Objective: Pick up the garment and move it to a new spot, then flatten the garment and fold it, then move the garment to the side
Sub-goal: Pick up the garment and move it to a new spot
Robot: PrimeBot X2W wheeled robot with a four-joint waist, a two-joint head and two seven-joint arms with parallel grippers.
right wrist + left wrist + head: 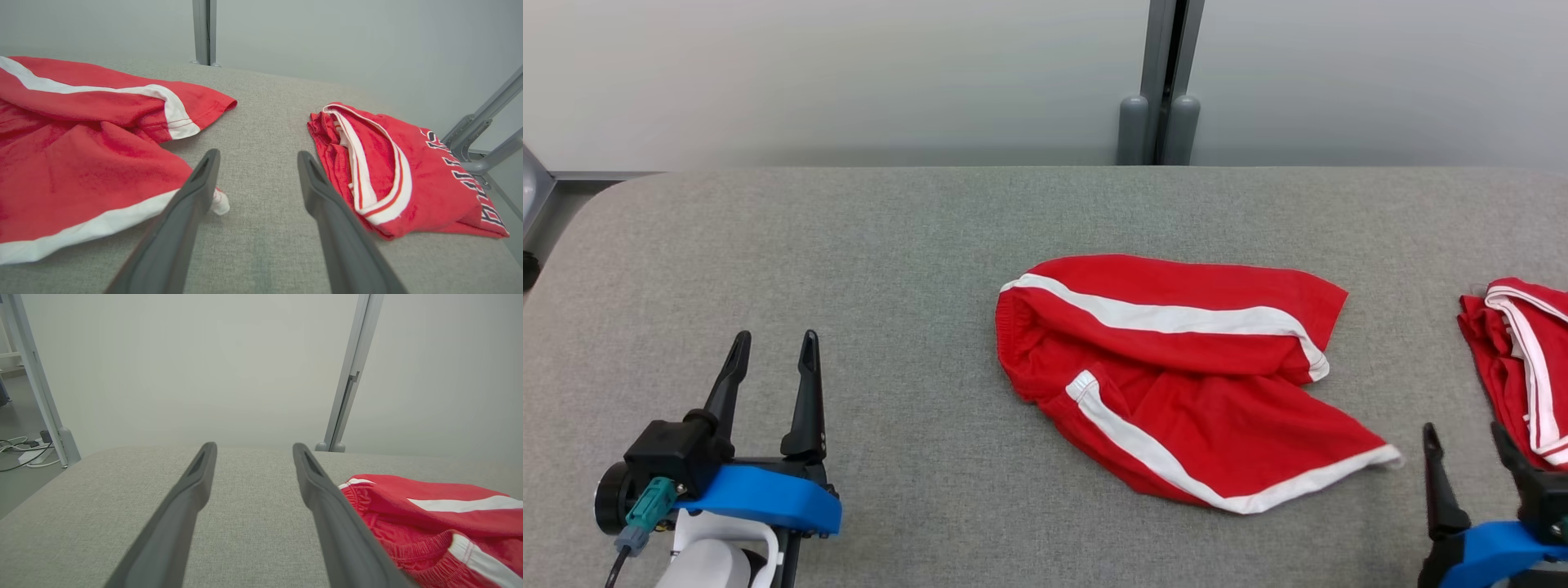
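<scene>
Looks placed: crumpled shorts [1176, 384] on table [849, 245]; yet to flatten, fold, set aside; left jaws, right jaws spread, empty.

Wide open over the left half of the grey fabric-covered worktop [849, 245], near edge to far edge. Blocked in the middle by crumpled red cloth shorts with white stripes [1176, 376], and at the right edge by a bunched red cloth garment with white trim and dark lettering [425, 183]; passable through the bare lane between the two. Barred just behind the far edge by a grey upright metal post [1168, 82].
</scene>
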